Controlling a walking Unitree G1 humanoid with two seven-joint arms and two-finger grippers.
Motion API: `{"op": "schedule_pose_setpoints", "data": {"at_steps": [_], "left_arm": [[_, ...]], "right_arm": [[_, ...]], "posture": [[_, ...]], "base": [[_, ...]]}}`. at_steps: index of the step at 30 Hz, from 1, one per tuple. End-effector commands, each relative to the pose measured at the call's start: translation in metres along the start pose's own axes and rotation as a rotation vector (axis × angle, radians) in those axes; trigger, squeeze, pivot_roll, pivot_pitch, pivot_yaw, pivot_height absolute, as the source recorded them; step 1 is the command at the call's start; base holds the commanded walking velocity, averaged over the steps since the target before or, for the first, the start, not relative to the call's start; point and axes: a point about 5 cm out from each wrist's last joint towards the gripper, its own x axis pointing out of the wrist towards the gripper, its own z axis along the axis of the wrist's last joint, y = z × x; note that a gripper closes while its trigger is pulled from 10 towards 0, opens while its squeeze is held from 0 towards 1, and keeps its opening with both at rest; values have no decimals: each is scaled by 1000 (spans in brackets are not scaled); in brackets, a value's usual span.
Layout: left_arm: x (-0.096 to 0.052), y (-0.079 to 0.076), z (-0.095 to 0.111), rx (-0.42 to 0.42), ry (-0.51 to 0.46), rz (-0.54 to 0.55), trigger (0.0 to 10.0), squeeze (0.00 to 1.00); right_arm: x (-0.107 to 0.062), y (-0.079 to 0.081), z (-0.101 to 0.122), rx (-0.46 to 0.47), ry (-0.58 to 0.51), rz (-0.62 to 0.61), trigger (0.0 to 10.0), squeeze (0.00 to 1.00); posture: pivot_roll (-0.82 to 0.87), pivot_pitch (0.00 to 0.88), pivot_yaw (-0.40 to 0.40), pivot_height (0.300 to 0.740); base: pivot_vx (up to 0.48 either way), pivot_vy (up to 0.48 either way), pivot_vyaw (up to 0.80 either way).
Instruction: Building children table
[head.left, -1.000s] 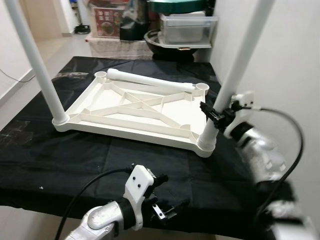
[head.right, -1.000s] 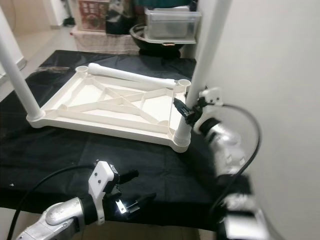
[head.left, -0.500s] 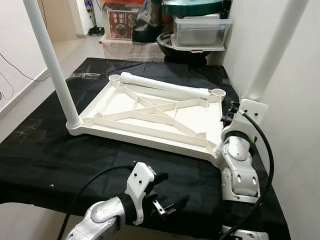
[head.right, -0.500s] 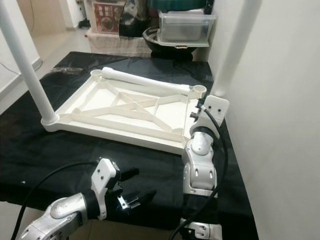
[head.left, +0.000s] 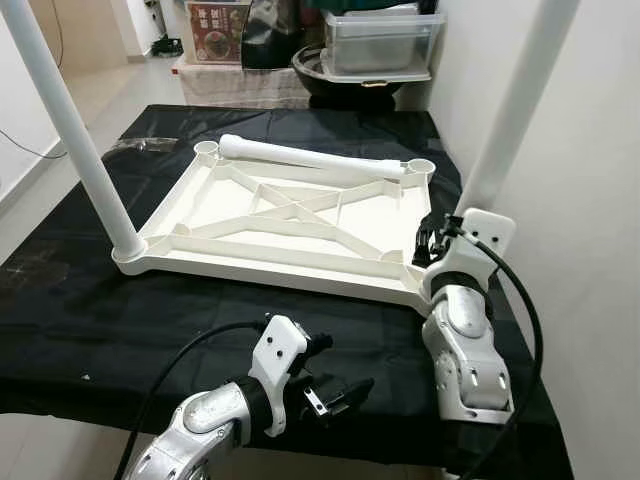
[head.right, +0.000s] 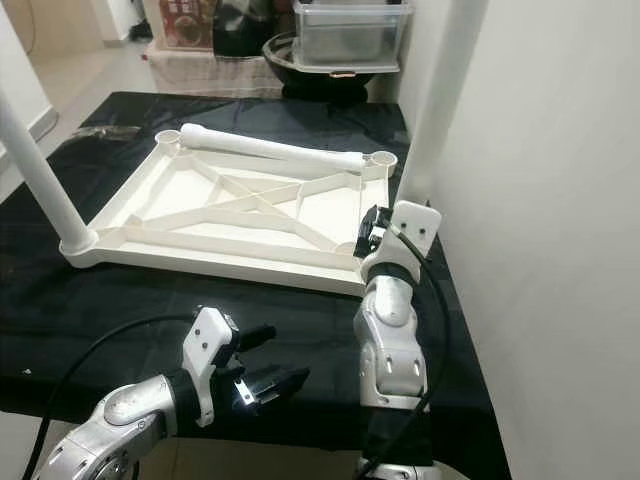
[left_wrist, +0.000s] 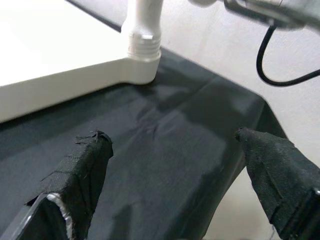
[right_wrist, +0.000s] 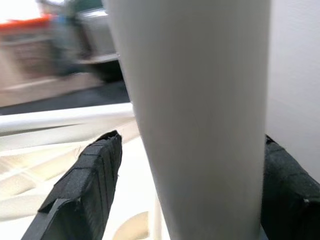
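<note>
At the ribbed tabletop's corner, right gripper fingers stand open around a smooth round leg; left gripper fingers spread.

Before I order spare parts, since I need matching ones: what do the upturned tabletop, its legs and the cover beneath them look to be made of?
The tabletop looks like moulded cream plastic, matte, with cast ribs and round corner sockets. The legs appear to be smooth white plastic tubes with a slight sheen, though painted metal can't be excluded. The cover looks like thin black fabric or sheeting, wrinkled and matte.

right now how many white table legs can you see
3: one leg upright in the tabletop's near-left corner, one leg upright at its near-right corner beside the right gripper, one leg lying along the far edge.
</note>
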Motion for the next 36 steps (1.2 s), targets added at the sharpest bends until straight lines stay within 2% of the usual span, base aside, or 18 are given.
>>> {"op": "schedule_pose_setpoints", "data": {"at_steps": [1, 2, 4, 6, 7, 8, 9, 11, 12, 14, 15, 16, 18, 19, 20, 22, 24, 36], "left_arm": [[1, 1, -5, 1, 13, -3, 10000, 0], [1, 1, -5, 3, 12, -6, 10000, 0], [1, 1, -5, 3, 12, -6, 10000, 0], [2, 1, -5, 6, 11, -8, 10000, 0], [2, 1, -5, 6, 11, -8, 10000, 0], [3, 1, -5, 7, 10, -8, 10000, 0], [3, 1, -5, 7, 10, -8, 10000, 0], [3, 0, -6, 10, 8, -9, 10000, 0], [3, 0, -6, 13, 7, -10, 10000, 0], [3, 0, -6, 14, 7, -10, 10000, 0], [3, 0, -6, 16, 6, -10, 10000, 0], [3, 0, -6, 16, 6, -10, 10000, 0], [3, 0, -6, 17, 4, -9, 10000, 0], [3, 0, -6, 17, 4, -9, 10000, 0], [2, -1, -6, 18, 4, -10, 10000, 0], [2, -1, -6, 18, 4, -10, 10000, 0], [0, -3, -6, 16, 4, -11, 10000, 0], [-3, -5, -7, 12, 4, -15, 10000, 0]], "right_arm": [[6, -16, 4, 25, 0, 183, 10000, 0], [10, -24, 5, 6, 8, 247, 10000, 0], [10, -24, 5, 6, 8, 247, 10000, 0], [19, -34, 9, 15, 37, 353, 10000, 0], [19, -34, 9, 15, 37, 353, 10000, 0], [24, -37, 10, 30, 53, 431, 10000, 0], [24, -37, 10, 30, 53, 431, 10000, 0], [28, -37, 11, 51, 91, 570, 10000, 0], [29, -34, 10, 55, 120, 655, 10000, 0], [28, -32, 9, 55, 139, 705, 10000, 0], [27, -28, 9, 65, 166, 799, 10000, 0], [27, -28, 9, 65, 166, 799, 10000, 0], [26, -20, 9, 57, 212, 975, 10000, 0], [26, -20, 9, 57, 212, 975, 10000, 0], [24, -16, 8, 43, 238, 1050, 10000, 0], [24, -16, 8, 43, 238, 1050, 10000, 0], [26, -10, 10, 25, 283, 1198, 10000, 0], [23, 0, 25, 35, 254, 1409, 10000, 0]], "posture": [[188, 10, -29, 740], [186, 6, -32, 740], [186, 6, -32, 740], [187, 1, -31, 740], [187, 1, -31, 740], [193, 0, -36, 740], [193, 0, -36, 740], [201, 0, -38, 740], [207, 0, -43, 740], [207, 0, -43, 740], [213, 0, -46, 740], [213, 0, -46, 740], [218, 0, -47, 740], [218, 0, -47, 740], [220, 0, -49, 740], [220, 0, -49, 740], [233, 0, -56, 740], [240, 0, -58, 740]], "base": [[0, 0, 0], [0, 0, 0], [0, 0, 0], [0, 0, 0], [0, 0, 0], [0, 0, 0], [0, 0, 0], [0, 0, 0], [0, 0, 0], [0, 0, 0], [0, 0, 0], [0, 0, 0], [0, 0, 0], [0, 0, 0], [0, 0, 0], [0, 0, 0], [0, 0, 0], [0, 0, 0]]}}
